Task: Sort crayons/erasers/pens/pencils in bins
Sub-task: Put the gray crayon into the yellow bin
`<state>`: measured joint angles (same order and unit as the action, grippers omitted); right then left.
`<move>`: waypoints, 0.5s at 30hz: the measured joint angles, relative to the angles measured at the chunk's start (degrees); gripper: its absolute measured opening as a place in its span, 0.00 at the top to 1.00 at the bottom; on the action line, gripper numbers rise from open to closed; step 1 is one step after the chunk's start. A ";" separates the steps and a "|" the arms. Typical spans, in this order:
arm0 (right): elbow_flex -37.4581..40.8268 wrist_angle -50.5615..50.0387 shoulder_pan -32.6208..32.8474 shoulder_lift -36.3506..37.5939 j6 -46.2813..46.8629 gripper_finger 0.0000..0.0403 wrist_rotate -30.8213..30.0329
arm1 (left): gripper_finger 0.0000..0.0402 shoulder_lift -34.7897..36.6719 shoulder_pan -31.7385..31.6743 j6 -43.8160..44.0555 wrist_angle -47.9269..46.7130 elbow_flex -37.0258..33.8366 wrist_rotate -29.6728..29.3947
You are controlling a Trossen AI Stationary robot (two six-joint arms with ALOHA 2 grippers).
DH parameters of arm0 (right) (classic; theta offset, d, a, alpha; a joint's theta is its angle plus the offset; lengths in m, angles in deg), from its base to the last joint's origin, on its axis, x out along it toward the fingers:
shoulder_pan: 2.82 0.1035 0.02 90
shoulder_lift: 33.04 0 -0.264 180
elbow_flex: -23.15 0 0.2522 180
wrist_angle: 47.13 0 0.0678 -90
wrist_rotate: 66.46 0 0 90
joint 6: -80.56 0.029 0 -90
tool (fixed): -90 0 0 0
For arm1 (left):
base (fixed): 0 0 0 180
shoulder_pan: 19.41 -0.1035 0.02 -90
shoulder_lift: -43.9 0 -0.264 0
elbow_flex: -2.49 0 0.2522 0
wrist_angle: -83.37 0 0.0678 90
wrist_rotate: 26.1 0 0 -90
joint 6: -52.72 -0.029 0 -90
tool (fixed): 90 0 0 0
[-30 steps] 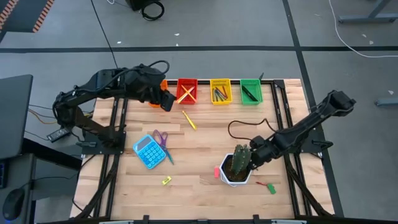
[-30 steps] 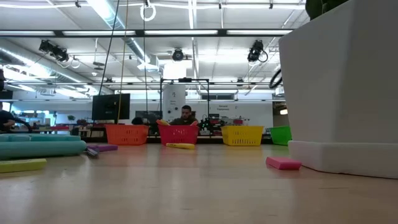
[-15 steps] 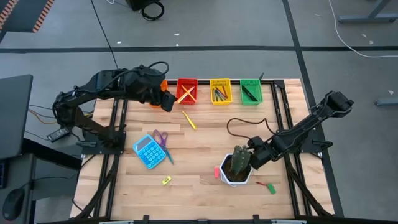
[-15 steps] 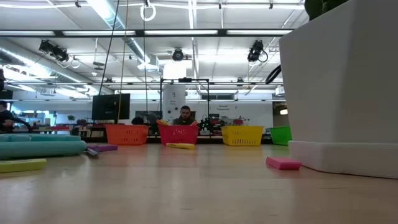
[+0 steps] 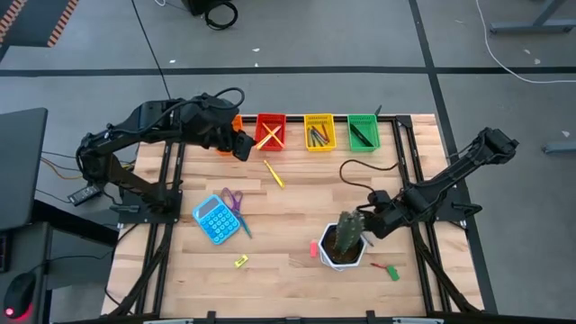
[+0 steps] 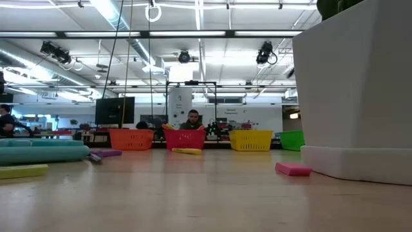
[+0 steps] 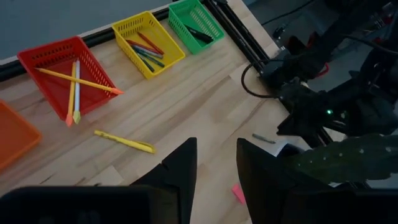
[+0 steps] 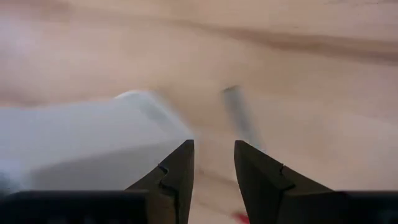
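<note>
Left gripper (image 5: 241, 147) hovering beside the orange bin (image 7: 11, 135), fingers slightly spread, empty. Just past its tips, a yellow pen (image 5: 274, 174) loose on the table (image 5: 297, 202); beyond, red bin (image 5: 270, 130) with pencils (image 7: 76, 84), yellow bin (image 5: 319, 131) with crayons (image 7: 144, 51), green bin (image 5: 363, 131). Right gripper (image 5: 369, 209) low beside the white pot (image 5: 342, 255), fingers parted, empty; pink eraser (image 6: 293, 169) at the pot's far side.
</note>
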<state>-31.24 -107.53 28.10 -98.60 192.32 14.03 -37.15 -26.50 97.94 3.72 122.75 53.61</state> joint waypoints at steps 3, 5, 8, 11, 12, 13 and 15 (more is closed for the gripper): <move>0.02 -6.48 -0.45 -0.41 4.14 0.70 -0.02 | 0.70 0.00 0.00 -0.63 0.01 0.00 -0.04; 1.12 -7.27 -2.06 -0.48 5.69 0.70 -0.22 | 0.70 0.00 0.00 -1.26 0.01 0.00 -0.32; 5.30 0.38 -4.92 -0.49 5.49 0.70 0.30 | 0.70 -0.23 0.00 -1.54 0.07 0.00 -1.75; 9.53 11.64 -6.86 -1.44 3.63 0.70 4.30 | 0.71 -0.59 -0.13 -2.39 0.07 0.00 -2.08; 10.23 13.27 -6.93 -1.98 3.43 0.70 4.93 | 0.71 -0.65 -0.13 -2.38 0.07 0.00 -2.12; 10.59 13.72 -6.87 -2.40 3.54 0.70 5.16 | 0.71 -0.70 -0.13 -2.37 0.11 0.00 -2.14; 10.82 13.59 -6.84 -3.19 4.25 0.70 5.50 | 0.71 -0.93 -0.04 -2.37 0.07 0.00 -2.13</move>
<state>-20.42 -93.94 21.26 -101.79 196.57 19.53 -38.08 -26.54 95.57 3.79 122.75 51.49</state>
